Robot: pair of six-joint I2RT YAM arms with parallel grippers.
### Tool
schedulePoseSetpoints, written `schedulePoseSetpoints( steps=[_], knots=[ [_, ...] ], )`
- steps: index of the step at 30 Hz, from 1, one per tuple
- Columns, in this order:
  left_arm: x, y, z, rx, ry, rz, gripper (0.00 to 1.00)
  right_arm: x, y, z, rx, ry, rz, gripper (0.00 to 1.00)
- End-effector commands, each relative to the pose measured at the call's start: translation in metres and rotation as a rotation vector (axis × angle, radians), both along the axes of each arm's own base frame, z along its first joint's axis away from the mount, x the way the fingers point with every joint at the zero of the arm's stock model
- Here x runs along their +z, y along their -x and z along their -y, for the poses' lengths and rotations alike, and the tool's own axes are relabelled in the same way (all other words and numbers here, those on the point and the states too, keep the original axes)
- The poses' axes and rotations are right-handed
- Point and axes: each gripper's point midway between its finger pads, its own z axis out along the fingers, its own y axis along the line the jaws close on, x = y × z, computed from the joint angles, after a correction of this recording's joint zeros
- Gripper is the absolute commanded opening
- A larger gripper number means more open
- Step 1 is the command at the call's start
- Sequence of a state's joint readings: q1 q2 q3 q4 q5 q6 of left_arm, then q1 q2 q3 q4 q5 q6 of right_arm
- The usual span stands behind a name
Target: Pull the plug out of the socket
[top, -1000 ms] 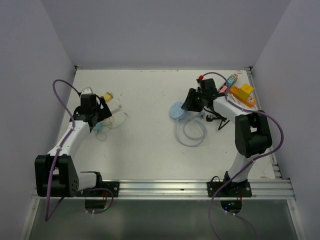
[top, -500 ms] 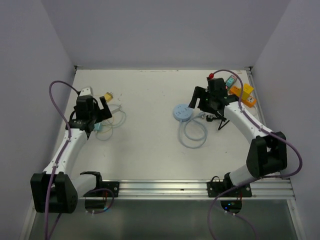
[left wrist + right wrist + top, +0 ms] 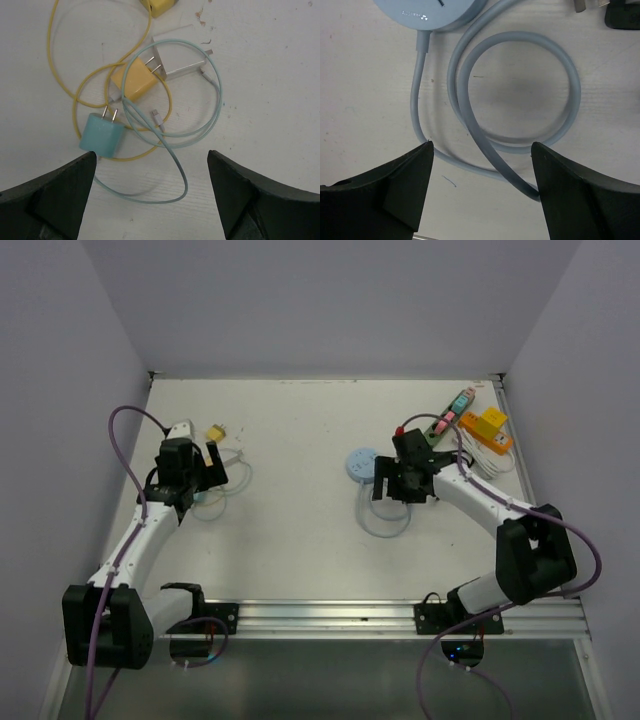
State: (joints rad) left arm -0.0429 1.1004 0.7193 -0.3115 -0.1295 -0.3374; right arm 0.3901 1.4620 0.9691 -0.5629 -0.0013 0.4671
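A white table [image 3: 300, 540] carries two white-and-black robot arms bolted at its near edge. The right arm [image 3: 470, 490] reaches toward a round, grey-blue plastic socket disc [image 3: 358, 462] lying flat near the table's middle. The left arm [image 3: 140, 525] reaches well to the left of that disc.

The right gripper [image 3: 481, 147] hangs just beside the disc, its two black fingers spread wide with only tabletop and cable between them. The left gripper [image 3: 151, 155], far left of the disc, is also spread wide and holds nothing.

A thick grey-blue cord [image 3: 572, 95] leaves the disc's edge and curls into one loose loop beside it, under the right gripper. A black plug [image 3: 622, 17] lies to the right of the disc, apart from it. Only its edge shows, so I cannot tell its shape.

Orange and yellow blocks [image 3: 487, 427] sit well to the right of the disc. Far left of the disc, small wall chargers lie tangled together. They are a white charger [image 3: 180, 57], a yellow charger [image 3: 134, 82] and a pale teal charger [image 3: 101, 135], threaded by a thin yellow cable [image 3: 48, 37] and a thin teal cable [image 3: 220, 95].
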Motion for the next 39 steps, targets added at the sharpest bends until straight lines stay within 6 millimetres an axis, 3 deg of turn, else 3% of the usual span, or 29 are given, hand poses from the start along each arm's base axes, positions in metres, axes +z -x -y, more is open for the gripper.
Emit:
schedulePoseSetpoints(
  steps=[1,5,10,11,12,15,18,21,22,24,30,34,36,37,38,39],
  knots=[
    [0.009,-0.012,0.003,-0.027,-0.011,0.057,0.95,-0.01,-0.003,-0.012,0.016,0.023,0.006,0.82],
    [0.011,-0.014,0.004,-0.032,-0.007,0.063,0.95,-0.019,-0.009,-0.031,0.041,0.034,0.023,0.8],
    [0.011,-0.013,0.005,-0.032,-0.005,0.064,0.94,-0.034,-0.02,-0.041,0.06,0.078,0.013,0.72],
    [0.012,-0.014,0.005,-0.035,-0.006,0.069,0.94,-0.039,-0.024,-0.043,0.064,0.088,0.009,0.68],
    [0.011,-0.013,0.005,-0.032,-0.006,0.066,0.94,-0.041,-0.026,-0.043,0.062,0.093,0.01,0.56],
    [0.011,-0.013,0.004,-0.031,-0.012,0.066,0.93,-0.049,-0.032,-0.047,0.07,0.103,0.008,0.41],
    [0.012,-0.013,0.004,-0.029,-0.014,0.067,0.93,-0.056,-0.037,-0.051,0.089,0.126,0.002,0.18],
    [0.012,-0.013,0.003,-0.028,-0.016,0.067,0.93,-0.06,-0.05,-0.053,0.097,0.156,0.012,0.02],
    [0.012,-0.013,0.003,-0.028,-0.016,0.067,0.93,-0.054,-0.061,-0.058,0.098,0.153,0.035,0.0],
    [0.012,-0.013,0.003,-0.024,-0.017,0.067,0.93,-0.061,-0.07,-0.06,0.115,0.176,0.031,0.0],
    [0.014,-0.013,0.001,-0.018,-0.027,0.072,0.93,-0.053,-0.136,-0.089,0.134,0.162,0.108,0.0],
    [0.014,-0.013,-0.001,-0.015,-0.036,0.073,0.93,-0.05,-0.2,-0.115,0.112,0.111,0.174,0.0],
    [0.015,-0.012,-0.002,-0.013,-0.039,0.077,0.93,-0.047,-0.224,-0.117,0.088,0.084,0.198,0.0],
    [0.015,-0.012,-0.002,-0.014,-0.04,0.08,0.93,-0.029,-0.246,-0.127,0.069,0.043,0.249,0.0],
    [0.015,-0.012,-0.002,-0.012,-0.043,0.082,0.93,-0.042,-0.254,-0.129,0.064,0.028,0.238,0.0],
    [0.017,-0.011,-0.003,-0.01,-0.044,0.088,0.93,-0.04,-0.265,-0.128,0.049,0.013,0.253,0.03]
  ],
)
